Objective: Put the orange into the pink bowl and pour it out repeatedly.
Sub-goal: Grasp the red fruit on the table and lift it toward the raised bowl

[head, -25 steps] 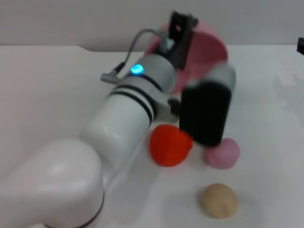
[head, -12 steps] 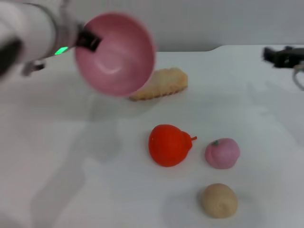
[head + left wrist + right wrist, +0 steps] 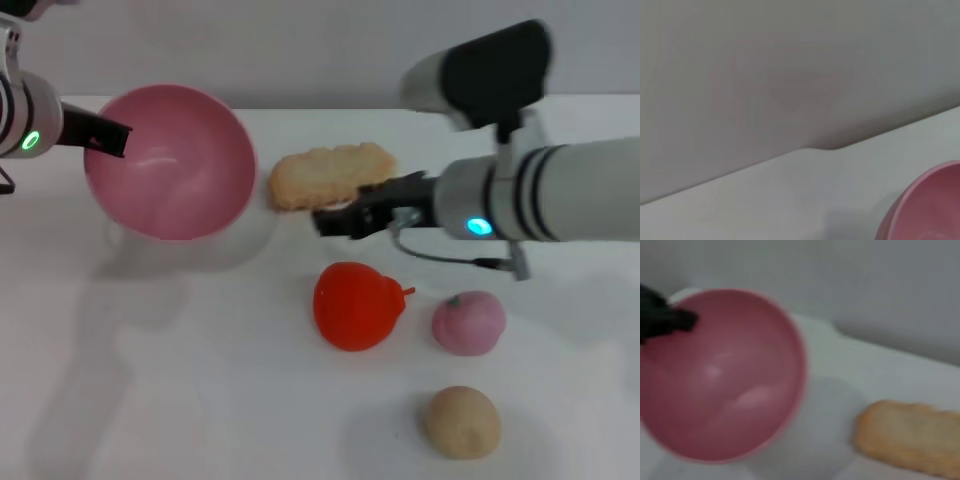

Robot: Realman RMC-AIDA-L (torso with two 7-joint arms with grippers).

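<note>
Head view: bread (image 3: 330, 175) behind orange (image 3: 355, 305)

White arms, black bands, black grippers — glowing status lights

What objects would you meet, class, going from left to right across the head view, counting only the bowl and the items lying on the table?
pink bowl → biscuit → orange → pink peach-like fruit. The beige lump overlaps the peach's span, so it is left out.
</note>
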